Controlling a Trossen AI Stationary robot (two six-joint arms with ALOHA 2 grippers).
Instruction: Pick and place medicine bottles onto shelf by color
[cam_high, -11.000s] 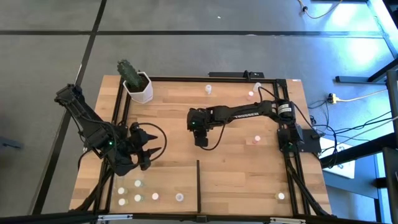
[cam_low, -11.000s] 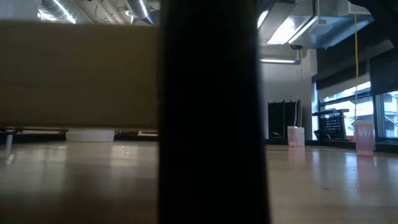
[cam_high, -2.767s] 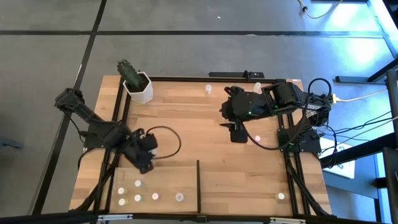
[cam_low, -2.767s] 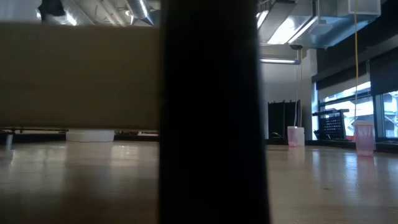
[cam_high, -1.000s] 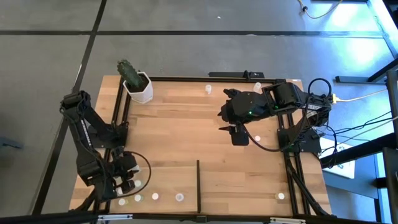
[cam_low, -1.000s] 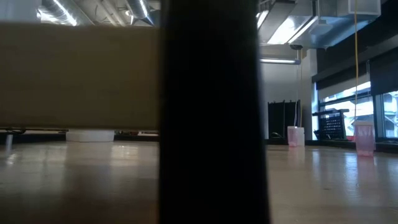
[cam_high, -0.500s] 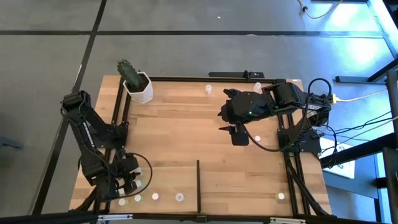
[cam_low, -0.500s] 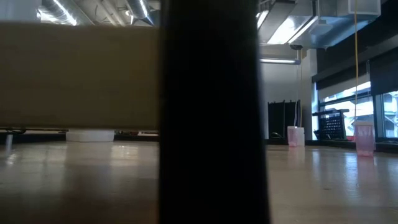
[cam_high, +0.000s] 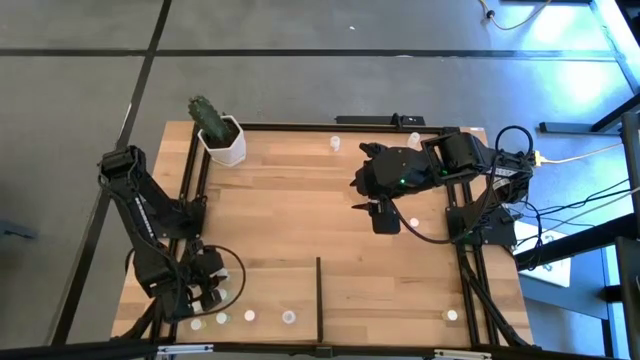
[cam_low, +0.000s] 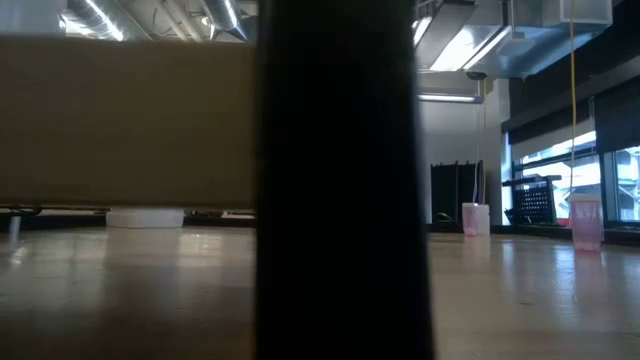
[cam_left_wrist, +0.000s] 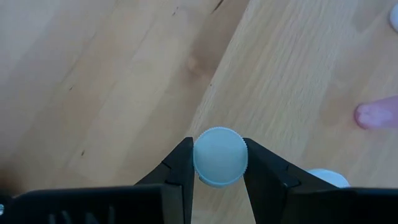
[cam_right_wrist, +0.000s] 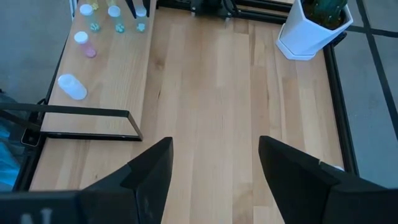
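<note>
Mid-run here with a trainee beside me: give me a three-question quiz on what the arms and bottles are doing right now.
1. True or false: the left gripper grips a white-capped bottle over the shelf.
2. The right gripper is: A) shut on a bottle, B) open with nothing between its fingers, C) out of view.
3. What stands at the table's far left corner in the high view?

Key:
1. True.
2. B.
3. A white pot with a cactus.

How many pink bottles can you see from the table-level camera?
2: one pink bottle just right of the dark upright, another farther right near the picture's edge. The upright may hide more.
</note>
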